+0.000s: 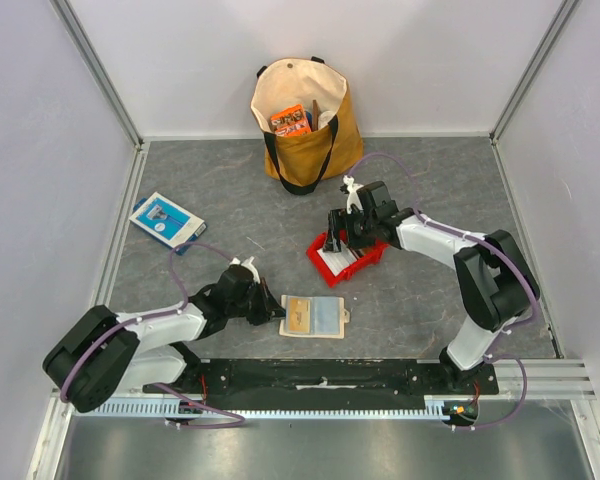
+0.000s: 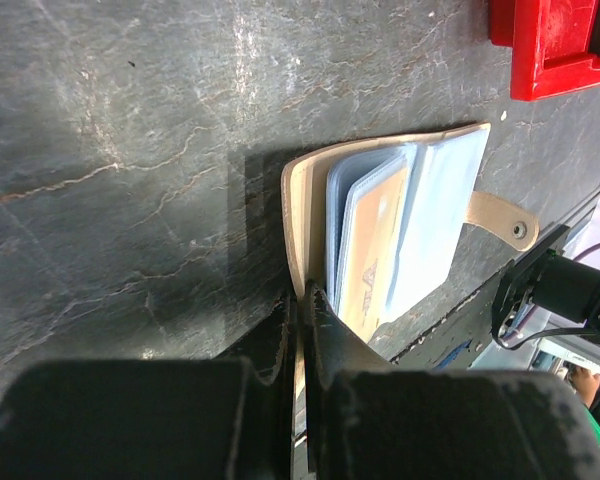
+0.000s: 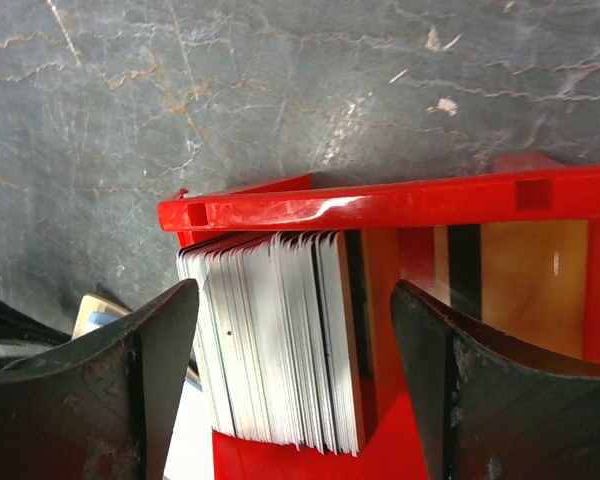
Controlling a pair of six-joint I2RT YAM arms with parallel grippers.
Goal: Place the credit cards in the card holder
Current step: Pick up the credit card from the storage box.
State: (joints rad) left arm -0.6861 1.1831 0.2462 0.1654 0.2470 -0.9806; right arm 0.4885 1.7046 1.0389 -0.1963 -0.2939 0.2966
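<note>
The credit cards stand stacked in the red tray, the right gripper spread astride them for a pick; next it must pinch just one. Near the tray, the left gripper, pressed together, touches the open card holder.

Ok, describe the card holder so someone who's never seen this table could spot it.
On the grey table, look midway along the front edge. The card holder lies open at the tip of the left gripper. It is flat, tan, with a snap tab, unlike the red tray behind it.
</note>
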